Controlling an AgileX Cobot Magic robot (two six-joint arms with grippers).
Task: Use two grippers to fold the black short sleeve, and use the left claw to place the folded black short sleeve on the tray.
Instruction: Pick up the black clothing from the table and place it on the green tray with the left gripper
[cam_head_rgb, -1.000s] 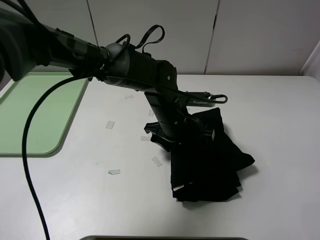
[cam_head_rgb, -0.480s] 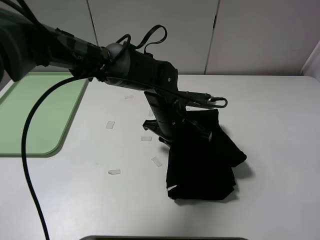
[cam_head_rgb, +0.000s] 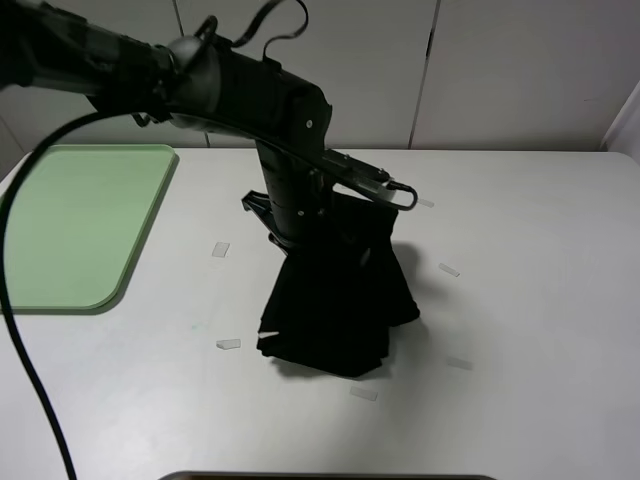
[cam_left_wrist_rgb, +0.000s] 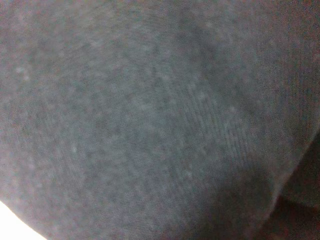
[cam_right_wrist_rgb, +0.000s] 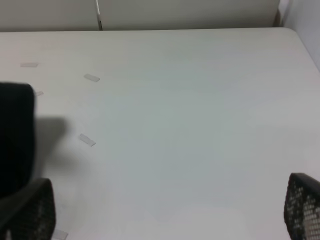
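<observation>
**Folded shirt hangs from the left arm; tray lies off to its left**

We see the left end effector (cam_head_rgb: 318, 232) buried in the top of the black short sleeve (cam_head_rgb: 335, 305), which hangs from it as a folded bundle, its lower edge resting on or just over the white worktop (cam_head_rgb: 520, 300); we cannot tell which. The left wrist view shows only dark knit fabric pressed against the lens. From the way the bundle hangs we judge it pinched, with the jaws closed on the cloth.

The bundle's long axis runs downward and toward the camera from the grip. The pale green tray (cam_head_rgb: 70, 225) lies well apart, to the left in the high view, on the left arm's own side, so that arm is the nearer one.

The right end effector (cam_right_wrist_rgb: 165, 210) is spread wide and holds nothing, clear of the shirt, over bare worktop.

Between shirt and tray we see only small pale tape scraps (cam_head_rgb: 220, 249) lying flat; nothing tall stands in the way. We judge the dragging lower fold the likeliest thing to come undone.
</observation>
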